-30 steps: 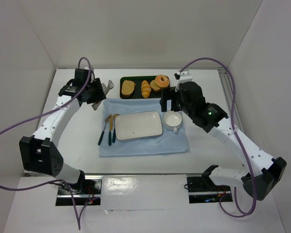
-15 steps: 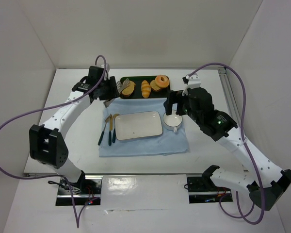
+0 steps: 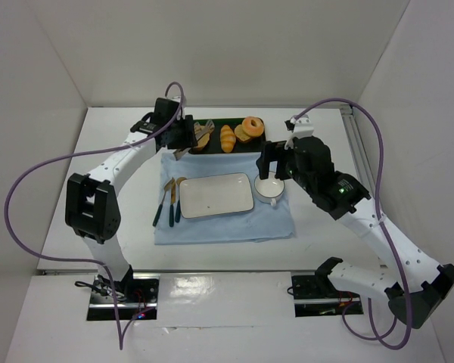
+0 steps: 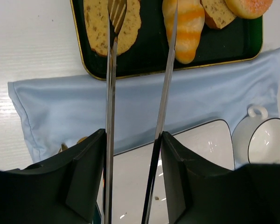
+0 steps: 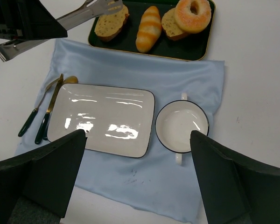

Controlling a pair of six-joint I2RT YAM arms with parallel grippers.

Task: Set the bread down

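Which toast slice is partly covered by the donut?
The right slice, next to the roll: the donut overlaps its right side. The left slice lies apart at the tray's left end.

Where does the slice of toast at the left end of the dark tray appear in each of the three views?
Top external: the toast lies upper centre, at the left end of the tray.
Left wrist: toast at top left, beneath one tip of the tongs.
Right wrist: toast at the top, left of centre.
Shared landmark: the striped roll beside it on the tray.
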